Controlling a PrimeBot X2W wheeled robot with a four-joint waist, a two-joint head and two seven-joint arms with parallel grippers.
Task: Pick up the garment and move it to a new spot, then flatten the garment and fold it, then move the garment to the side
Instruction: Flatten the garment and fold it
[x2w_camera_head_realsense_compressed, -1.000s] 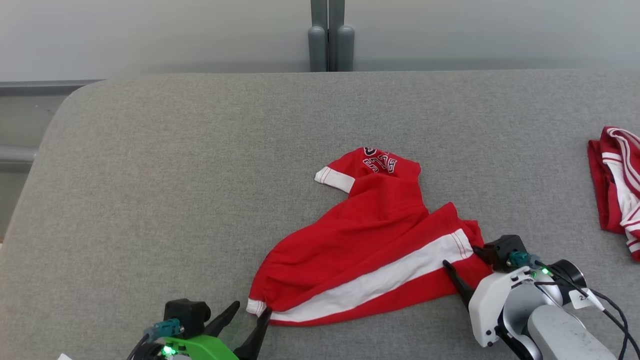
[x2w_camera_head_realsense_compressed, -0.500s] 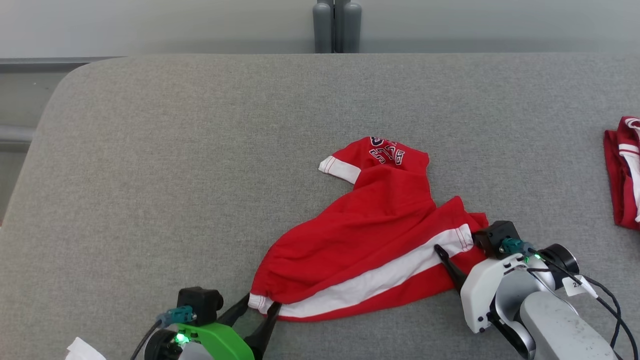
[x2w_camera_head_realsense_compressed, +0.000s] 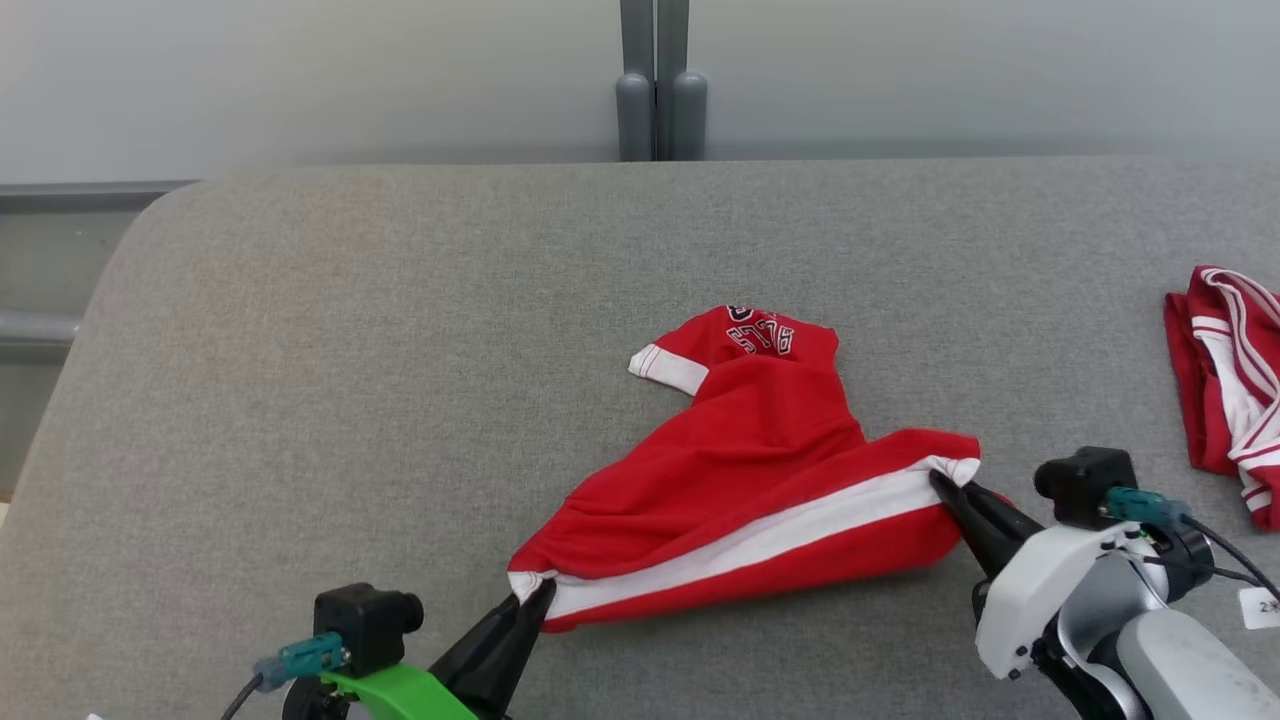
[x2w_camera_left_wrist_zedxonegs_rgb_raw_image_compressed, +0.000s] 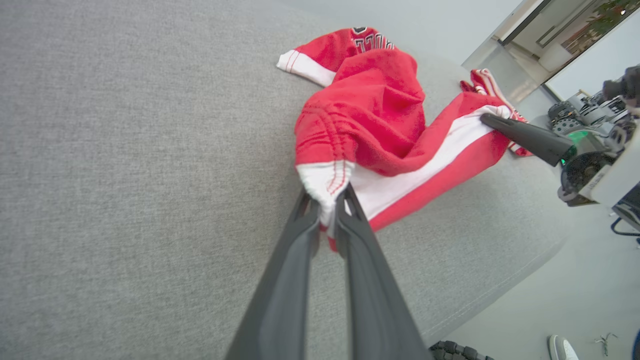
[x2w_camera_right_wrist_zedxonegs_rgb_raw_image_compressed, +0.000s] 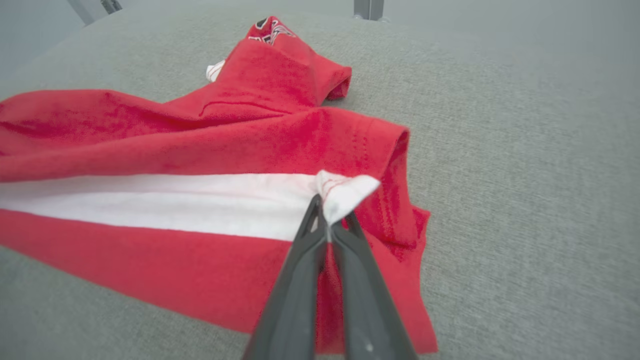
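At the near edge of the grey padded surface (x2w_camera_head_realsense_compressed: 300, 400), the left gripper (x2w_camera_left_wrist_zedxonegs_rgb_raw_image_compressed: 326, 199) is pinched together on the garment (x2w_camera_head_realsense_compressed: 740, 470), its two dark fingers clamping the white-cuffed corner at the garment's near left end. A little farther in and to the right, the right gripper (x2w_camera_right_wrist_zedxonegs_rgb_raw_image_compressed: 330, 212) is likewise closed tight on the cloth, its tips nipping the end of the white stripe (x2w_camera_head_realsense_compressed: 800, 525) at the garment's right corner. Between the two grips the red garment runs as a long band with the stripe along it, its lower red edge lifted off the surface. Beyond the jaws the rest of the garment is heaped in folds, reaching a far end with a white-trimmed hem and dark lettering (x2w_camera_head_realsense_compressed: 760, 338). Farther right, well apart, lies a second red-and-white garment (x2w_camera_head_realsense_compressed: 1225, 390). A grey post (x2w_camera_head_realsense_compressed: 655, 100) stands behind the surface's far edge.
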